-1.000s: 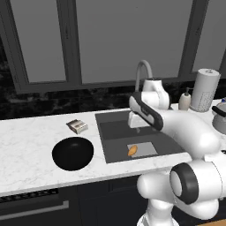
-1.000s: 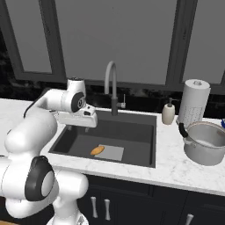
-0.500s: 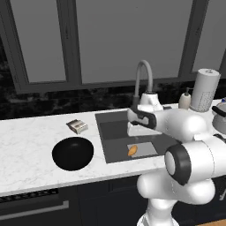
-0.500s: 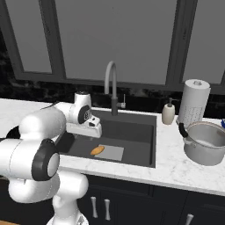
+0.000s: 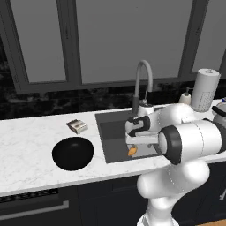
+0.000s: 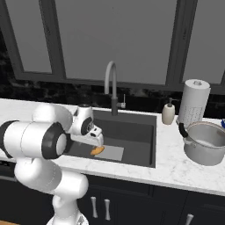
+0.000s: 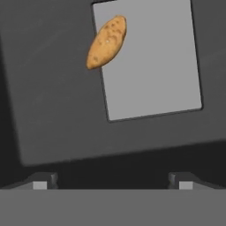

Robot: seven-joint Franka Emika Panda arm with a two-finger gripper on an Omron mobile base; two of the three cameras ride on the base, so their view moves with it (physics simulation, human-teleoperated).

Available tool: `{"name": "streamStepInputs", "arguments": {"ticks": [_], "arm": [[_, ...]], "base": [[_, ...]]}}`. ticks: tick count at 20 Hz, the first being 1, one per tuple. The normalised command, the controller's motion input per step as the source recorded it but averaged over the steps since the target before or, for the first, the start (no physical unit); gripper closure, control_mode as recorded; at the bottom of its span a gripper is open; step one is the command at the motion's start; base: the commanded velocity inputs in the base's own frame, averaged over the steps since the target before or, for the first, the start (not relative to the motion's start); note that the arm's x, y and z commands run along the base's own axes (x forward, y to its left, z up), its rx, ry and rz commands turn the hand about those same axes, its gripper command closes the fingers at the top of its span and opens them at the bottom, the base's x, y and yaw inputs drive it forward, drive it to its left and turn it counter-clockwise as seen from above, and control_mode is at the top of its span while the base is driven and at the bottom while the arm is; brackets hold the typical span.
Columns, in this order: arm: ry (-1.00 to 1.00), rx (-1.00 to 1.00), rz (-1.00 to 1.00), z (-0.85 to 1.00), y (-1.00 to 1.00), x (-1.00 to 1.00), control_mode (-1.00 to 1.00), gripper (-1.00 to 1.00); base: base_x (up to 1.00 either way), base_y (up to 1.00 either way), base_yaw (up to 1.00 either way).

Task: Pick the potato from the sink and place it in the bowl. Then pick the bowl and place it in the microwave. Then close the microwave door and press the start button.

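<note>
The potato (image 5: 132, 151) (image 6: 97, 150), small and orange-tan, lies on the floor of the dark sink (image 5: 112, 132) (image 6: 132, 132) near its front edge. My gripper (image 5: 135, 142) (image 6: 97, 140) hangs just above it inside the basin and points down. In the hand view the potato (image 7: 107, 42) lies ahead at upper left, half on a light grey plate (image 7: 150, 66), and my gripper (image 7: 112, 182) is open with nothing between the fingertips (image 7: 42, 182). The black bowl (image 5: 73, 153) sits on the white counter left of the sink. The microwave and its door are out of view.
A grey gooseneck faucet (image 5: 143, 75) (image 6: 112, 83) rises behind the sink. A small box (image 5: 77, 126) lies behind the bowl. Right of the sink stand a soap bottle (image 6: 168, 113), a paper towel roll (image 6: 193, 103) and a steel pot (image 6: 206, 143).
The arm has folded in and brought the hand forward and down over the sink, closer to the potato. The gripper stays open; the potato and bowl have not moved.
</note>
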Motion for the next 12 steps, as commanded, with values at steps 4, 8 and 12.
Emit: {"name": "streamStepInputs", "arguments": {"ticks": [4,8,12], "arm": [[0.00,0.00,-0.06,-0.36,0.00,0.41,-1.00,-1.00],[0.00,0.00,-0.05,-0.37,0.00,0.36,-1.00,-1.00],[0.00,0.00,-0.03,-0.32,0.00,0.29,-1.00,-1.00]], "base": [[0.00,0.00,0.00],[0.00,0.00,0.00],[0.00,0.00,0.00]]}}
